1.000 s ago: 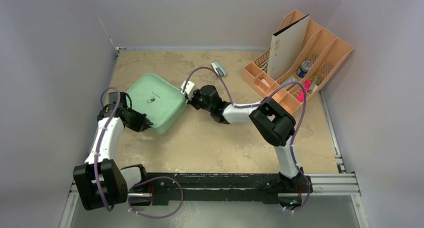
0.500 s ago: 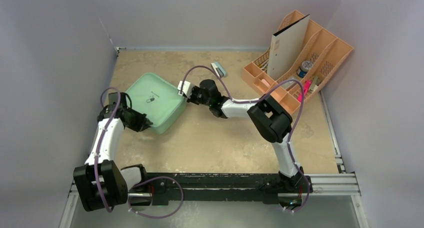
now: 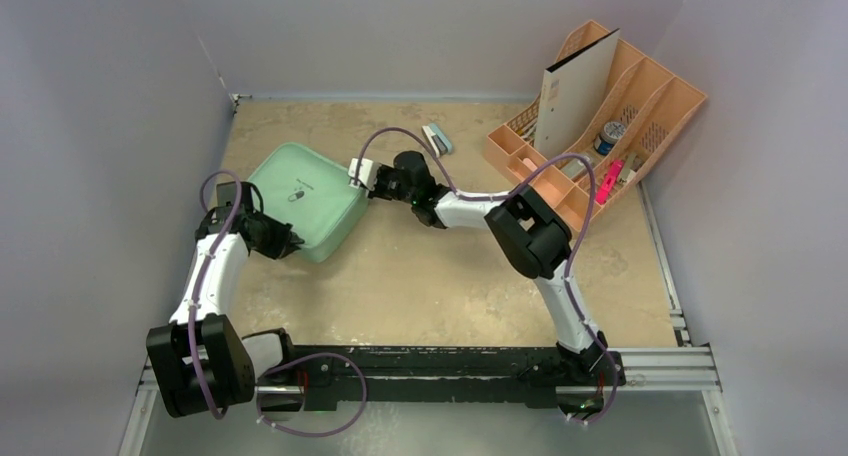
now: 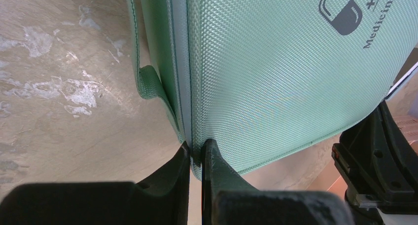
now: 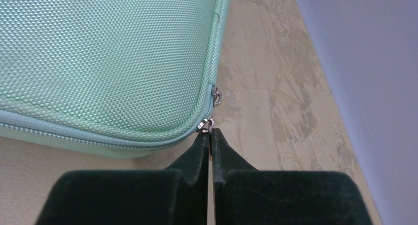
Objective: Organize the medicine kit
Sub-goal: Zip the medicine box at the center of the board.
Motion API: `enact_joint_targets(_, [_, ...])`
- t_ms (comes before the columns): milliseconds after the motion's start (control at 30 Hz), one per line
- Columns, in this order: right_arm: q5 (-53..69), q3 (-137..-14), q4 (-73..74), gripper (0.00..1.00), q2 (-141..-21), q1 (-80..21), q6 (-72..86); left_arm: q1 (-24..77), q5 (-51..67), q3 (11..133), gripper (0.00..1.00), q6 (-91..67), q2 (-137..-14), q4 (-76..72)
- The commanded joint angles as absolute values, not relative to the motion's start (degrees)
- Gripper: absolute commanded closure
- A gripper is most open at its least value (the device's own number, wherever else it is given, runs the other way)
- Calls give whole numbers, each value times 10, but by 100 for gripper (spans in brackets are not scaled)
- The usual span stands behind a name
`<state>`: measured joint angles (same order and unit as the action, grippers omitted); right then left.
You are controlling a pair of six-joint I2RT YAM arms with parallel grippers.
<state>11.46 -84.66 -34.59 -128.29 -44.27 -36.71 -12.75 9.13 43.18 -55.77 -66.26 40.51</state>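
Left wrist: "Medicine"-printed medicine kit (image 4: 276,77) edge in closed left gripper (image 4: 196,153); zipper pull (image 5: 208,125) in closed right gripper (image 5: 211,136).

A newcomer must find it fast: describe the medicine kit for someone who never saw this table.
On the tan table, look left of centre. The medicine kit is the mint-green, rounded fabric zip case with a dark pill logo on top, unlike the slotted peach organizer far right.

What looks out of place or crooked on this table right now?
The kit lies skewed, corner-on to the table edges, pinched at its seam by the left fingers; the right fingers are shut on its zip pull. A small blue-and-white item lies loose, apart from the organizer.
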Motion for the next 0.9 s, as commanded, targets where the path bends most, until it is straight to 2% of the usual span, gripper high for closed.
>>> enact_joint_targets(0, [112, -887, -409, 100, -1290, -416, -388, -137, -23, 422, 100, -490, -676, 471])
enact_joint_targets(133, [119, -876, -429, 100, -1280, -416, -393, -137, -66, 438, 100, -476, -678, 481])
enact_joint_targets(433, [84, -744, -501, 100, -1209, -412, -401, -123, 35, 427, 100, -423, -666, 400])
enact_joint_targets(700, [47, -590, -480, 100, -1068, -414, -411, -89, -44, 445, 100, -415, -622, 430])
enact_joint_targets(867, [78, -494, -475, 100, -1011, -415, -421, -85, -47, 445, 100, -384, -595, 406])
